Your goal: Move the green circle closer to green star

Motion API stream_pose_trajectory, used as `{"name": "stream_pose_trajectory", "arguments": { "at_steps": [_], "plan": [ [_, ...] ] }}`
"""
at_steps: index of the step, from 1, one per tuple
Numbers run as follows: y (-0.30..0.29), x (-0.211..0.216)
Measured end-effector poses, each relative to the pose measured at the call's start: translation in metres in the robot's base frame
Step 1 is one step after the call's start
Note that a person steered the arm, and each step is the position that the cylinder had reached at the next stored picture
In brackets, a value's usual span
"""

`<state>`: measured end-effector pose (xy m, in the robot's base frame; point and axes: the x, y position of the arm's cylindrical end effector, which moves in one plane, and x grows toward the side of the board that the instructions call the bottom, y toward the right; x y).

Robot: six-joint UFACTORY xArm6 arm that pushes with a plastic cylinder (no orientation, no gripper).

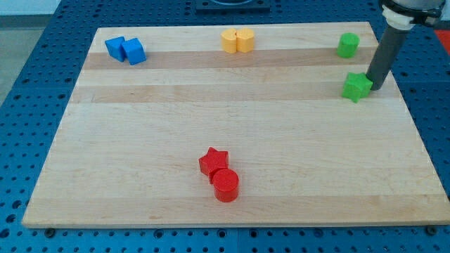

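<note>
Pale wood board (232, 133) with faint lengthwise grain bands, sitting on a blue table (42, 70) dotted with dark holes. Far left, two bright blue blocks (126, 50). Far middle, two yellow-orange blocks (238, 41). Far right, a green circle (347, 45) and a matching green star (357, 87), and beside the star the dark grey rod down to my tip (377, 87). Near middle, a red star (213, 161) and a red circle (226, 185), the same red.
</note>
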<state>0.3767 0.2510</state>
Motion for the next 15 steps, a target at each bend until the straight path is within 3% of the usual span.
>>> {"name": "stream_pose_trajectory", "arguments": {
  "at_steps": [1, 2, 3, 7, 9, 12, 15],
  "plan": [
    [0.042, -0.037],
    [0.076, -0.118],
    [0.068, -0.185],
    [0.008, -0.146],
    [-0.005, -0.162],
    [-0.037, -0.078],
    [-0.043, -0.052]
  ]
}}
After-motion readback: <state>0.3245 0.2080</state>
